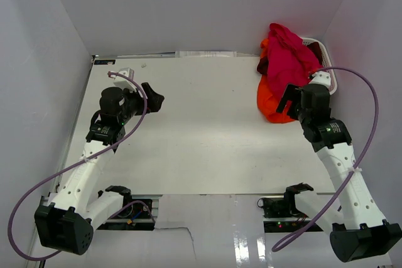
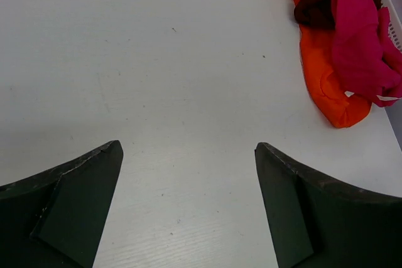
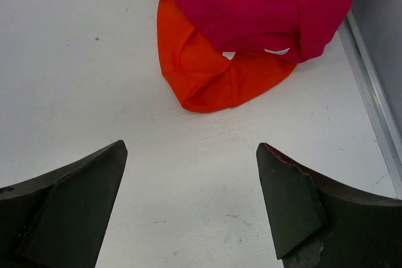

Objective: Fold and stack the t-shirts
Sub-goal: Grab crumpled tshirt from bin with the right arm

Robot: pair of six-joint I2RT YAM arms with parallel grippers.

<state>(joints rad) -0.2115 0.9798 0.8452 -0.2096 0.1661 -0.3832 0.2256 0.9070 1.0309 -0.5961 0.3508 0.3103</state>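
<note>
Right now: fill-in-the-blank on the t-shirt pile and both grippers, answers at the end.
1. The crimson-red cloth t-shirt lies ____ the bright orange cloth t-shirt.
2. The left gripper and the right gripper both stand ____, holding nothing.
3. The ____ gripper is nearer those two t-shirts.
Missing: on top of; open; right.

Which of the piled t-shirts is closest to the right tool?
The orange t-shirt: it spills out from under the crimson t-shirt toward the right tool; the maroon t-shirt sits farther back.
</note>
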